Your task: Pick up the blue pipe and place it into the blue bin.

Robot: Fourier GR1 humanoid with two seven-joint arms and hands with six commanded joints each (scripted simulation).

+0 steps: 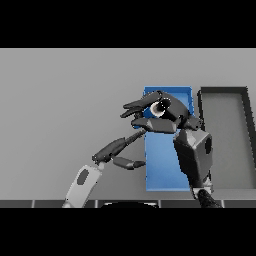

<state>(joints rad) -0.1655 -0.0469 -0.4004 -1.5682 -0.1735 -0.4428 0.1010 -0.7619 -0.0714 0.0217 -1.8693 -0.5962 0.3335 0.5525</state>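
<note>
The blue bin (162, 167) lies on the grey table right of centre, its long side running away from me. My right hand (156, 113) hovers over the bin's far left part with its fingers curled. A short piece of the blue pipe (142, 123) shows under those fingers at the bin's left edge; its white collar and black end show between the thumb and fingers. My left hand (116, 148) is just left of the bin, fingers straight and pointing up-right toward the right hand, thumb spread, holding nothing.
A dark grey bin (227, 145) stands directly right of the blue one, nearly touching it. My right forearm (194, 155) crosses the blue bin's right side. Bare grey table (60, 100) stretches to the left and far side.
</note>
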